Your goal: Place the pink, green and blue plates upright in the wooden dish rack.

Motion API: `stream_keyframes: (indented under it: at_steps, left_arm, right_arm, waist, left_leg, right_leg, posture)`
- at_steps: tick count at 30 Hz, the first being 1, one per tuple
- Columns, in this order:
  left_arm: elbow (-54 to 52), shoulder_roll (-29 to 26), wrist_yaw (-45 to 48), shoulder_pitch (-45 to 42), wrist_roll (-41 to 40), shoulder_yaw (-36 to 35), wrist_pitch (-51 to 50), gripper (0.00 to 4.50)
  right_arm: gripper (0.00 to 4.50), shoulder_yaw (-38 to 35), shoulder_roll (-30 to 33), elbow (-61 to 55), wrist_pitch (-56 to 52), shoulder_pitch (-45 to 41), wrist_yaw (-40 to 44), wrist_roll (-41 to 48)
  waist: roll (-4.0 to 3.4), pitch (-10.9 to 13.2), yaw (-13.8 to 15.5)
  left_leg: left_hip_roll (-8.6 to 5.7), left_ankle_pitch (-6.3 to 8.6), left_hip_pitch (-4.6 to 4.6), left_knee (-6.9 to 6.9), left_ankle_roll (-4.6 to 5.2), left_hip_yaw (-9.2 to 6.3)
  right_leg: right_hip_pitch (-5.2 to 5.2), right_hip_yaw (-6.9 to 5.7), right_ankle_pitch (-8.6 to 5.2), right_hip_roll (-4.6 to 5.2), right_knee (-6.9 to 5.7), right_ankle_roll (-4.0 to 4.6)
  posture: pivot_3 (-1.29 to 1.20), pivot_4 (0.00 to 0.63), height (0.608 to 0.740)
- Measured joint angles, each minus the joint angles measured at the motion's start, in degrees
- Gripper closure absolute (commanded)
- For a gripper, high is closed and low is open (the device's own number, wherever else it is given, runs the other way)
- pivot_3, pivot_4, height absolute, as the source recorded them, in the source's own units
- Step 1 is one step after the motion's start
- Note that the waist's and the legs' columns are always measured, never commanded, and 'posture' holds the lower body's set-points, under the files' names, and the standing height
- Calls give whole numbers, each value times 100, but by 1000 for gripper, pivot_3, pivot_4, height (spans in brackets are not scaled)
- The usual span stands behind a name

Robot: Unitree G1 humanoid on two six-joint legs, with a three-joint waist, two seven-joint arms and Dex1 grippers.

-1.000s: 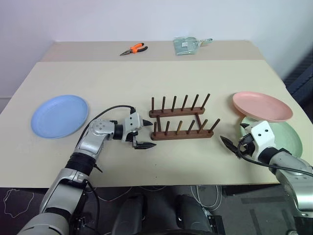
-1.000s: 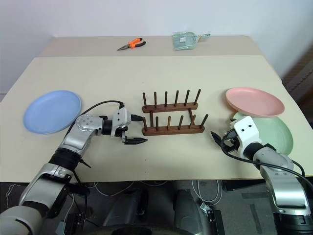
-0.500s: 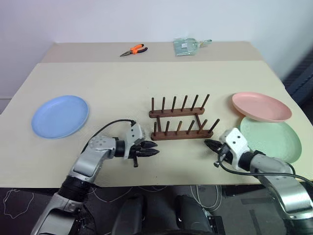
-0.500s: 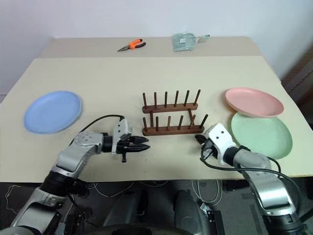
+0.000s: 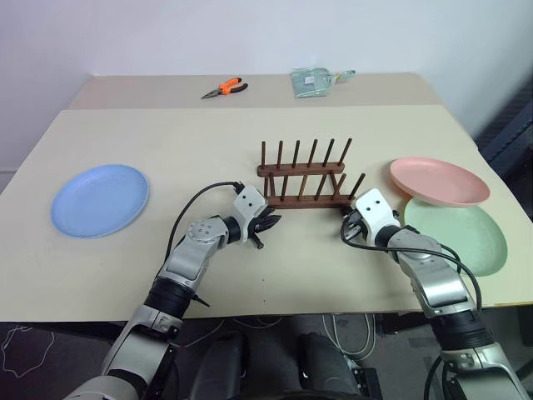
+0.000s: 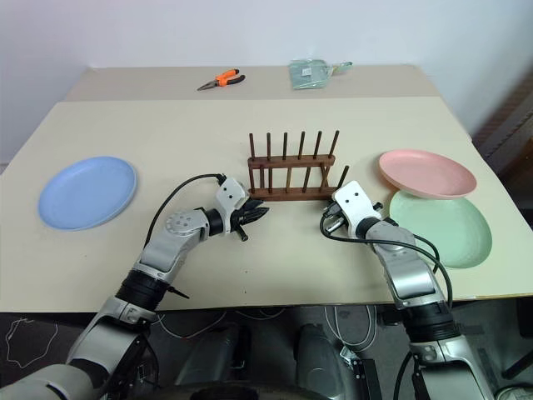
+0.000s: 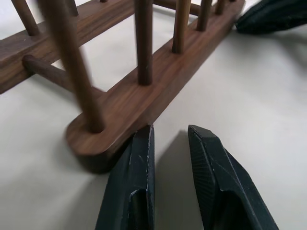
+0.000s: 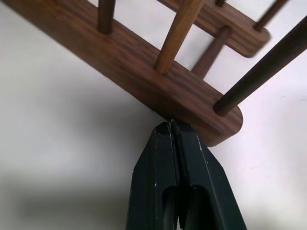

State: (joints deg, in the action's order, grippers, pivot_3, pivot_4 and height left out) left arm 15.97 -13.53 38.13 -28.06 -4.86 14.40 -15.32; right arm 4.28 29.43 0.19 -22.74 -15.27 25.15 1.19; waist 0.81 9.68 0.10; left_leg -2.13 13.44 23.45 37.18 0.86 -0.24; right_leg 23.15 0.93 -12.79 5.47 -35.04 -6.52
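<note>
**Both grippers pressed against the near bar of the dish rack**

The blue plate (image 5: 100,200) lies flat near the table's (image 5: 208,142) left edge, well apart from everything else. The left gripper (image 7: 169,139) sits at the left end of the wooden dish rack (image 5: 301,179); its two black fingers (image 7: 139,158) are drawn close with a narrow gap between them and nothing clasped, one fingertip touching the rounded end of the rack's near bar. The rack stands empty around the middle of the table, its pegs upright. At the rack's right end, the right gripper (image 8: 172,127) is clenched tight, fingertips together, their tip butting against the side of the near bar without grasping it. Further right, the pink plate (image 5: 439,180) rests by the right edge, overlapping the far rim of the green plate (image 5: 462,237), which lies nearer the front right corner. Orange-handled pliers (image 5: 223,87) and a clear packet (image 5: 315,80) lie along the far edge.
</note>
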Motion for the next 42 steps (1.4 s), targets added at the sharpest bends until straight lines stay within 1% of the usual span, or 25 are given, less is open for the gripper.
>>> stream_keyframes:
  at_steps: [1, 2, 5, 6, 8, 12, 14, 16, 19, 21, 22, 26, 28, 29, 33, 35, 36, 37, 39, 40, 42]
  left_arm:
    - [16, -7, 7, 5, 0, 1, 50, 3424]
    - [14, -20, 18, 15, 0, 2, 91, 3424]
    - [-118, -128, 64, 83, -9, -8, 143, 3424]
    - [-181, -178, 84, 125, -18, -28, 161, 3424]
    - [-293, -292, 138, 222, -44, -99, 170, 3424]
    - [-725, -497, 417, 526, -231, -210, 28, 3424]
    - [-852, -514, 572, 595, -323, -213, -82, 3424]
    - [-1115, -507, 832, 698, -513, -170, -237, 3424]
    - [-1544, -495, 1177, 762, -828, -116, -467, 3424]
    - [-1781, -490, 1294, 754, -935, -82, -568, 3424]
    - [-1881, -490, 1322, 754, -968, -51, -598, 3424]
    - [-2103, -490, 1359, 770, -1070, -34, -753, 3424]
    - [-2197, -527, 1356, 819, -1081, -36, -792, 3424]
    - [-2230, -557, 1354, 856, -1082, -37, -796, 3424]
    - [-2300, -657, 1343, 994, -1085, -49, -802, 3424]
    - [-2305, -711, 1299, 1016, -1087, -67, -803, 3424]
    - [-2312, -724, 1279, 1028, -1095, -100, -803, 3424]
    - [-2313, -725, 1256, 1039, -1107, -159, -803, 3424]
    - [-2313, -743, 1218, 1041, -1176, -266, -803, 3424]
    - [-2315, -741, 1201, 1040, -1204, -290, -802, 3424]
    - [-2314, -781, 1196, 1053, -1213, -316, -801, 3424]
  right_arm:
    - [3709, -20, 16, 0, 10, 2, 23, -1]
    - [3269, -53, 87, -31, 29, 28, 88, 4]
    - [1766, -172, 545, -438, 133, 383, 389, 10]
    - [1201, -281, 774, -676, 170, 599, 517, 9]
    - [268, -536, 1201, -1052, 198, 838, 695, 3]
    - [268, -1415, 2273, -1453, 261, 1086, 960, -171]
    - [268, -1624, 2599, -1448, 416, 1111, 977, -385]
    - [268, -1509, 2862, -1197, 702, 1171, 942, -728]
    - [268, -1120, 3001, -258, 1055, 956, 645, -1364]
    - [793, -862, 2987, 295, 1258, 737, 462, -1621]
    - [1155, -716, 2964, 596, 1405, 603, 362, -1743]
    - [3133, -432, 2811, 1318, 1768, 303, 84, -2032]
    - [4260, -344, 2786, 1381, 1903, 278, 50, -2080]
    - [4430, -337, 2777, 1381, 1962, 259, 13, -2097]
    - [4430, -366, 2768, 1210, 2139, 250, -13, -2073]
    - [4430, -573, 2731, 764, 2224, 185, -11, -1892]
    - [4430, -769, 2570, 526, 2133, 85, 31, -1615]
    - [4430, -1008, 2293, 197, 1944, -65, 69, -1187]
    - [4430, -1554, 1388, -771, 1087, -471, 173, 292]
    - [4430, -1704, 1035, -1288, 637, -626, 191, 1020]
    - [4430, -1965, 624, -2024, -195, -742, 180, 2237]
  waist:
    - [0, 0, 0]
    - [0, 0, -1]
    - [-1, 0, 2]
    - [-1, 1, 3]
    - [-3, 3, -31]
    - [-6, 9, -67]
    - [-4, 10, -62]
    - [-1, 11, -58]
    - [1, 15, -61]
    - [-4, 18, -61]
    - [-5, 18, -70]
    - [-11, 21, -70]
    - [-14, 23, -69]
    - [-14, 23, -71]
    - [-19, 26, -70]
    - [-36, 37, -83]
    - [-33, 38, -92]
    - [-28, 41, -99]
    - [-27, 43, -105]
    - [-28, 43, -81]
    - [-22, 45, -7]
  left_leg:
    - [0, 0, 0, 0, 0, 0]
    - [0, 0, 0, -1, 0, 1]
    - [-1, 1, 1, -12, 0, 1]
    - [-1, 1, 4, -15, 0, 2]
    - [0, 1, 5, -16, 0, 3]
    - [0, 1, 6, -16, -1, 3]
    - [2, 1, 6, -16, -1, 3]
    - [1, 1, 11, -16, -1, 3]
    - [-1, 1, 19, -11, -1, 8]
    - [-2, 1, 23, -11, 0, 9]
    - [-1, 1, 23, -13, 0, 9]
    - [-1, 0, 25, -13, 0, 9]
    - [-3, 0, 25, -13, 0, 9]
    - [-3, 0, 25, -13, 0, 9]
    - [-3, 0, 26, -11, 1, 9]
    - [-3, 0, 26, -10, 1, 11]
    - [-1, 0, 26, -11, 1, 10]
    - [5, 0, 25, -8, 1, 9]
    - [12, 0, 25, -9, 1, 0]
    - [12, 0, 25, -9, 1, -6]
    - [10, 0, 33, -8, 1, -21]
  right_leg:
    - [0, 0, 0, 1, 0, 0]
    - [0, 0, 0, 2, 0, 0]
    - [5, 0, -1, 4, 1, 0]
    - [9, 0, -1, 6, 1, 0]
    - [12, 2, -1, 9, 1, 0]
    - [12, 2, -2, 10, 2, 1]
    - [11, 0, -3, 10, 4, 2]
    - [11, -1, -4, 12, 9, 3]
    - [16, 1, -3, 17, 19, 4]
    - [19, 2, -3, 17, 19, 4]
    - [21, 2, -3, 15, 18, 4]
    - [22, 2, -3, 9, 17, 4]
    - [22, 2, -3, 8, 17, 4]
    - [23, 3, -3, 7, 17, 4]
    - [23, 3, -3, 6, 16, 3]
    - [25, 6, -3, 6, 13, 2]
    - [25, 6, -3, 2, 12, 2]
    - [26, 7, -2, -4, 8, 1]
    - [27, 6, -1, -13, 3, -1]
    - [27, 1, -1, -12, -4, -2]
    - [25, -15, -2, 2, -3, -1]
  posture:
    - [0, 150, 738]
    - [0, 150, 738]
    - [0, 150, 738]
    - [0, 150, 738]
    - [0, 150, 738]
    - [0, 150, 738]
    - [0, 150, 738]
    - [0, 150, 738]
    - [0, 150, 738]
    - [0, 150, 738]
    - [0, 150, 738]
    - [0, 150, 738]
    - [0, 150, 738]
    - [0, 150, 738]
    - [0, 150, 738]
    - [0, 150, 738]
    - [0, 150, 738]
    - [0, 150, 738]
    - [0, 150, 738]
    - [0, 150, 738]
    - [0, 150, 738]
